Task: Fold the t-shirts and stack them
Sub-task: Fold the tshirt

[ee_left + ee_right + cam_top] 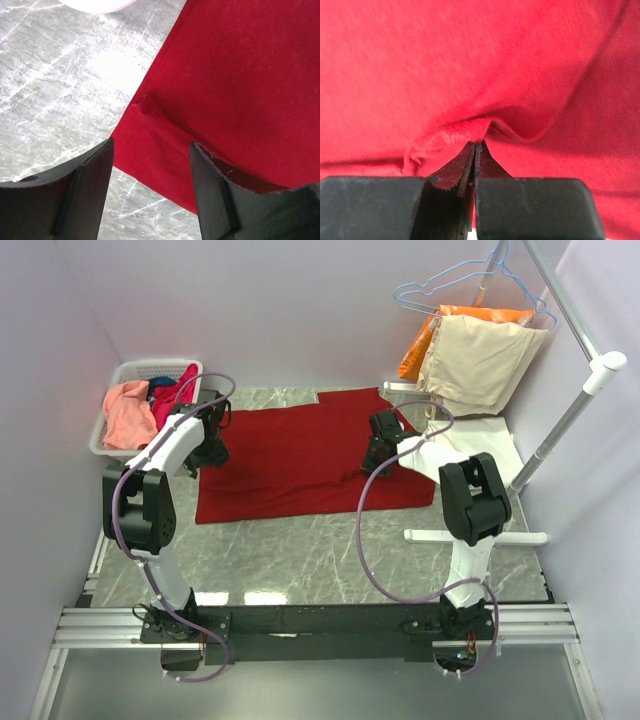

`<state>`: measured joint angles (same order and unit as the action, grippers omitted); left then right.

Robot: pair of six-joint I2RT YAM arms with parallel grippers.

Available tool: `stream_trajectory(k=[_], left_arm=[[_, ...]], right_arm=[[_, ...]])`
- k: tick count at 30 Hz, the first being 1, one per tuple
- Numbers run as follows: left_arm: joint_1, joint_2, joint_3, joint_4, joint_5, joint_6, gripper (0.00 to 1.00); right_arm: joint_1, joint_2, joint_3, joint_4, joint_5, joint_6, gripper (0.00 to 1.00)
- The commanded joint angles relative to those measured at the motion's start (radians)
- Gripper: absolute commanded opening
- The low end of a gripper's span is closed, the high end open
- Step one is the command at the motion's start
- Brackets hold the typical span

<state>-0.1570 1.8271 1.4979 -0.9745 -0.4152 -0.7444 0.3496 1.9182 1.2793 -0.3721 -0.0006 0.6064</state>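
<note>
Right wrist view, right gripper (476,145) pinching dark red t-shirt (480,65), bunched fold

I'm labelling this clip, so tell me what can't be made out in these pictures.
Top view: the right gripper hides its own pinch on the dark red t-shirt.
Top view: shirts in the basket are bunched and partly behind the left arm; their count is unclear.
Left wrist view: a pale thing is cut off by the top edge.
Right wrist view: red cloth fills the frame, so where on the shirt the pinch sits is unclear.
</note>
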Motion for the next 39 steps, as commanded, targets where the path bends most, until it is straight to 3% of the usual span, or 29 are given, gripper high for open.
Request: stream_trajectory(k=[1, 10, 16, 17, 18, 22, 24, 28, 33, 39], left_arm=[[-0.003, -0.035, 0.030, -0.023, -0.008, 0.013, 0.67], [-0.003, -0.041, 0.025, -0.030, -0.013, 0.011, 0.67], [-0.003, -0.043, 0.022, -0.032, -0.014, 0.008, 0.67], [-0.003, -0.043, 0.022, -0.030, -0.014, 0.010, 0.67], [-0.003, -0.042, 0.022, -0.030, -0.014, 0.010, 0.67], [-0.004, -0.038, 0.022, -0.029, -0.017, 0.014, 0.67], [-0.004, -0.038, 0.022, -0.027, -0.027, 0.017, 0.67], [-0.006, -0.042, 0.019, -0.023, -0.027, 0.019, 0.67], [-0.018, -0.057, -0.013, -0.016, -0.008, 0.014, 0.67], [-0.029, -0.074, -0.090, 0.003, 0.019, -0.013, 0.67]], right_arm=[[0.003, 0.054, 0.107, 0.033, 0.008, -0.023, 0.00], [0.005, 0.126, 0.264, 0.084, -0.045, -0.074, 0.00], [0.002, 0.151, 0.316, 0.108, -0.225, -0.120, 0.00], [0.002, 0.151, 0.318, 0.107, -0.239, -0.131, 0.03], [0.002, 0.148, 0.318, 0.101, -0.243, -0.137, 0.14], [-0.004, 0.125, 0.337, 0.024, -0.165, -0.148, 0.28], [-0.017, 0.105, 0.333, -0.033, -0.049, -0.123, 0.32], [-0.046, 0.019, 0.272, -0.070, 0.048, -0.096, 0.34], [-0.076, 0.002, 0.249, -0.234, 0.155, -0.060, 0.33], [-0.106, -0.050, 0.109, -0.251, 0.152, -0.019, 0.32]])
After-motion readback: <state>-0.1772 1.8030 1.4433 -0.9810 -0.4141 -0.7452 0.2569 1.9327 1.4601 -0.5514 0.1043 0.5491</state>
